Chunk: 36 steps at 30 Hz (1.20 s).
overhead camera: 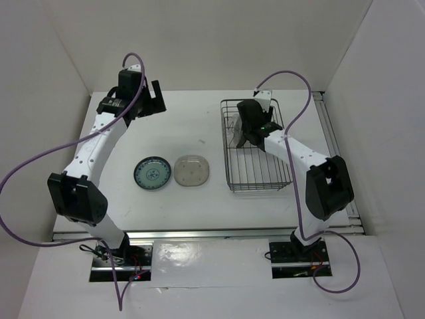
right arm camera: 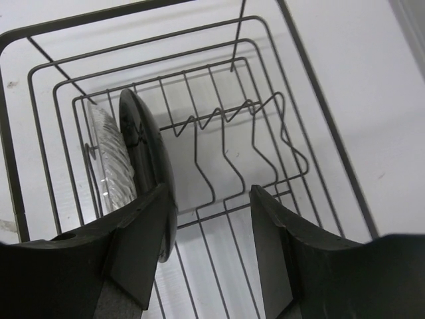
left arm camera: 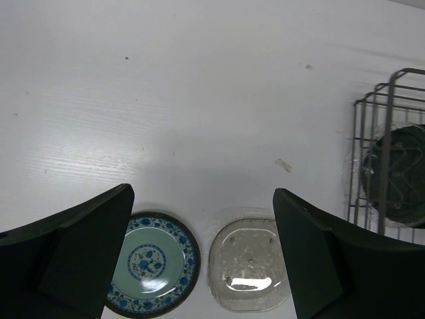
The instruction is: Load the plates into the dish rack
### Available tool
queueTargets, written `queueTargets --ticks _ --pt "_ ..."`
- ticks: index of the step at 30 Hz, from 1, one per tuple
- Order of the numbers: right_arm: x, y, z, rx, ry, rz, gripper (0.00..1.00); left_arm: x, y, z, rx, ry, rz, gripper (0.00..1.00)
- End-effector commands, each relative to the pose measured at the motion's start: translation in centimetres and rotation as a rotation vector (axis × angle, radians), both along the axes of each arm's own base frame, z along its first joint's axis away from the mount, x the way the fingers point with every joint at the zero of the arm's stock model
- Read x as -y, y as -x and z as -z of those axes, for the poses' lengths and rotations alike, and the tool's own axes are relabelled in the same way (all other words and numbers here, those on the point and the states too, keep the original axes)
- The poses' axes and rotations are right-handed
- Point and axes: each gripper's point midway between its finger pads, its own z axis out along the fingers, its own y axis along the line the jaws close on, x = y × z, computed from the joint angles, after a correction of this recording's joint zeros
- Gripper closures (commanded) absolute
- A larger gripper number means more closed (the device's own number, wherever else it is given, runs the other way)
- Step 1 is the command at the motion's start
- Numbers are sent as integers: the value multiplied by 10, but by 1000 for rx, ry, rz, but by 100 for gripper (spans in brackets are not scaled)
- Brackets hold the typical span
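In the top view, your left claw [overhead camera: 151, 100] hangs over the upper left of the white table [overhead camera: 186, 126], well apart from every plate. The round blue-green patterned plate [overhead camera: 152, 174] and the squarish beige translucent plate [overhead camera: 192, 171] lie flat just beside each other at centre frame. The rectangular dark metal wire dish rack [overhead camera: 265, 174] sits right of centre, and your right claw [overhead camera: 242, 136] reaches into its upper half. From here you cannot tell how far that claw is spread.

In the left wrist view, your left claw [left arm camera: 202, 193] is spread wide with nothing in it. The patterned plate [left arm camera: 149, 262] and the translucent plate [left arm camera: 249, 262] show at the bottom between its fingers. The rack [left arm camera: 392, 86] stands at the right edge.

In the right wrist view, your right claw [right arm camera: 206, 252] is parted and holds nothing. A glossy black round plate [right arm camera: 149, 159] stands on edge among the rack's [right arm camera: 312, 86] divider prongs at left. A clear ribbed glass plate [right arm camera: 109, 163] stands just behind it. The black plate's lower edge runs behind the left-hand finger [right arm camera: 139, 246].
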Motion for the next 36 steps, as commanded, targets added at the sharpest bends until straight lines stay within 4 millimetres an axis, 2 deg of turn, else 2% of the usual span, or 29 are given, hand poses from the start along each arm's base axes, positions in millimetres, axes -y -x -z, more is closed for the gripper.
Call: queueTargets --ticks 1,2,4,5,6,7,8,10,11,12,13,14,15,16,17,18,19,20,22,23,27,31,36 --pt "15 7 -62 121 1 90 40 -20 -2 22 -91 -66 -99 0" --pt "20 12 -80 156 -10 104 39 -20 -1 40 -145 -66 -120 0" --pt "28 19 -97 190 -11 133 32 -25 8 52 -196 -69 -158 0" --pt "35 28 -109 201 -5 137 32 -27 22 75 -270 -71 -174 0" --pt "37 32 -112 208 -9 137 32 -31 30 72 -259 -52 -221 0" --pt "38 37 -113 204 -6 125 25 -38 41 78 -283 -43 -264 0" --pt "41 46 -120 216 -15 111 25 -40 61 96 -354 -28 -304 0" --pt "34 51 -124 226 -53 48 25 -46 85 102 -391 -3 -354 0" --pt "33 58 -134 250 -72 18 25 -48 105 122 -454 2 -389 0" --pt "29 61 -128 240 -76 -20 25 -47 116 129 -474 13 -397 0" --pt "16 62 -129 237 -110 -100 25 -49 127 126 -461 27 -408 0" --pt "11 64 -137 256 -137 -135 22 -51 144 143 -495 23 -421 0" --pt "2 69 -128 230 -128 -191 22 -53 150 146 -491 53 -448 1" --pt "-10 68 -127 230 -149 -257 22 -51 164 151 -494 76 -450 1" --pt "-16 68 -128 233 -164 -285 22 -48 162 141 -456 115 -453 3" --pt "-19 71 -125 222 -158 -318 21 -45 176 154 -480 149 -473 5" --pt "-25 71 -123 223 -172 -346 20 -39 183 157 -479 196 -471 7" --pt "-34 73 -122 214 -191 -394 20 -34 198 164 -468 224 -468 9" --pt "-50 73 -110 178 -206 -479 20 -27 212 173 -467 289 -512 9" --pt "-55 72 -107 172 -205 -505 20 -26 221 186 -472 296 -515 9" --pt "-70 74 -106 177 -223 -572 20 -28 217 191 -378 349 -555 9" --pt "-73 75 -106 175 -221 -592 19 -40 201 194 -310 306 -600 9" --pt "-75 76 -104 173 -225 -601 19 -43 185 207 -316 280 -645 10"
